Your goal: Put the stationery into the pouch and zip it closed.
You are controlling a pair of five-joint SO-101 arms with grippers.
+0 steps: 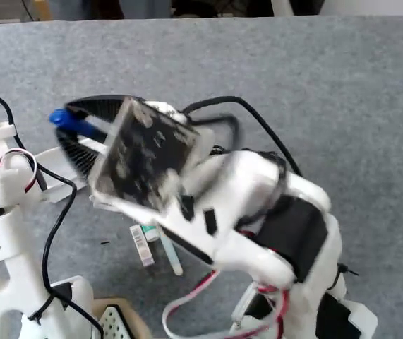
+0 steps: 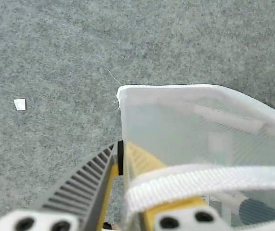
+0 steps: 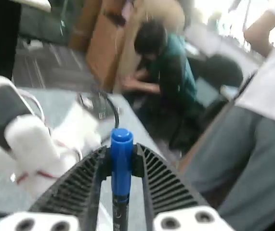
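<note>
In the high view, the left arm (image 1: 7, 212) stands as a white frame at the left edge of the grey table (image 1: 342, 92). At the upper left, the right gripper (image 1: 65, 121) has its black ribbed fingers pressed together on a blue pen (image 1: 77, 125), whose end sticks out to the left. Below the middle of the frame a small barcoded item (image 1: 142, 244) and a pale stick (image 1: 171, 256) lie on the table just beside each other. They sit at the edge of the right arm (image 1: 279, 226), whose white body takes up the centre and lower right.

In the left wrist view, a small white scrap (image 2: 19, 104) lies on the table at the left, well apart from the pouch (image 2: 190, 130). At the lower middle the left gripper (image 2: 119, 150) is clamped on the pouch's near corner, with a grey ribbed finger on one side of the fabric and a yellow-faced finger on the other. The white mesh pouch spreads to the right. Pale shapes show through it, too blurred to name. A white woven strap (image 2: 204, 180) crosses the lower right.

In the right wrist view, at the lower middle, the right gripper (image 3: 122, 153) pinches the blue pen (image 3: 121, 178), which stands upright with its cap above the fingertips.
</note>
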